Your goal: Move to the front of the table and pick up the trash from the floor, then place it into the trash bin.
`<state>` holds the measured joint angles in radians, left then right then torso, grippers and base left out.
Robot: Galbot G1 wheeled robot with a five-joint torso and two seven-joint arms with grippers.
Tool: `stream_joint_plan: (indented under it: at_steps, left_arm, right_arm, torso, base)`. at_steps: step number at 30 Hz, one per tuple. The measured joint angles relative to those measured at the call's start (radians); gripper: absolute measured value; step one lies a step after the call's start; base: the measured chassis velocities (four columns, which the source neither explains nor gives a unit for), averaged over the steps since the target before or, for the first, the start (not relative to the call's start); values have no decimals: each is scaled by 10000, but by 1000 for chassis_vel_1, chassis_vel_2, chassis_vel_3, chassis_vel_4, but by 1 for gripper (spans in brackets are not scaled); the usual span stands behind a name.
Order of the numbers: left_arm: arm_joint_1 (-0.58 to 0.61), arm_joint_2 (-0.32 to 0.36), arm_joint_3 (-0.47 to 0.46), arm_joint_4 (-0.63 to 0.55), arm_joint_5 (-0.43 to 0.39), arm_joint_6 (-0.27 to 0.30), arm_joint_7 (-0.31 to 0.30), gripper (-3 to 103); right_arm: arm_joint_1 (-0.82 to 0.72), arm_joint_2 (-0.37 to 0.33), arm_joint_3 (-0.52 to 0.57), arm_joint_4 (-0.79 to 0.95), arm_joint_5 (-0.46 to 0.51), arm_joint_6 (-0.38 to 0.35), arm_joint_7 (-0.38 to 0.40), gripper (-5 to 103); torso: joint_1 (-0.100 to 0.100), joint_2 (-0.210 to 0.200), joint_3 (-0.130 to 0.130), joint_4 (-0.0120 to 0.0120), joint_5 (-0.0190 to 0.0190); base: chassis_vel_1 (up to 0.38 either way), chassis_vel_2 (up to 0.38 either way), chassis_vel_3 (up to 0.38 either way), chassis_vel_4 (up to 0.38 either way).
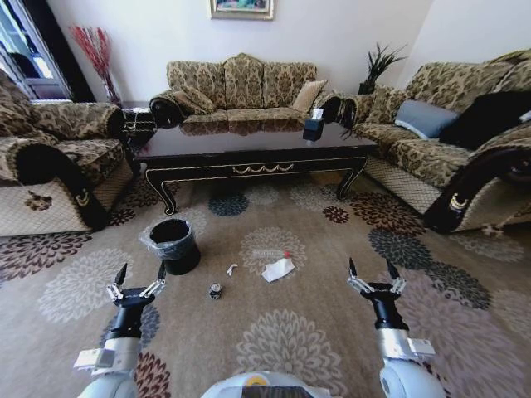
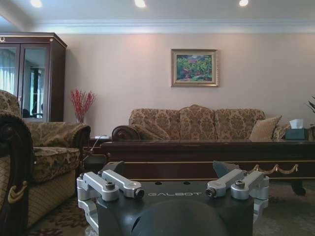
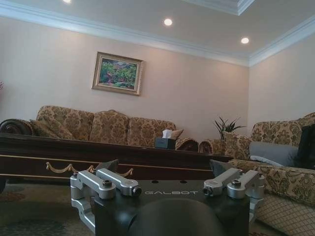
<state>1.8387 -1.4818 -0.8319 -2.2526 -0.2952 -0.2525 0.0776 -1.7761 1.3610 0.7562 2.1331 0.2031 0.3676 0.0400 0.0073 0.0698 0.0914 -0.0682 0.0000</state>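
Currently, both the left gripper [image 1: 138,276] and right gripper [image 1: 374,273] are held low with jaws apart, presumably readied for the trash [image 1: 278,269] lying right of the trash bin [image 1: 174,244].

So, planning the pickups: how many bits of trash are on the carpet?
4: a white wrapper, a tiny white scrap, a small can and a clear red-capped bottle, all right of the trash bin; the table could hide more.

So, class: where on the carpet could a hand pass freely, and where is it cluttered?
Free: the floor right of the right end effector, and the strip before the table. Crowded: from the trash bin past the can and scrap to the wrapper.
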Motion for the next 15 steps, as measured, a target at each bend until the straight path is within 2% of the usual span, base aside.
stream_joint_plan:
  at_steps: [6, 15]
  left_arm:
    - [69, 7, -67, -92, -123, -46, 15, 100]
    - [70, 88, -192, -114, -340, -117, 57, 100]
  right_arm:
    - [-78, 41, -5, 90, -70, 3, 6, 100]
    - [-137, 87, 22, 207, -151, -22, 15, 100]
  torso:
    - [1, 0, 1, 0, 1]
    - [2, 0, 1, 0, -7]
  base:
    - [20, 114, -24, -127]
    - [85, 221, -91, -217]
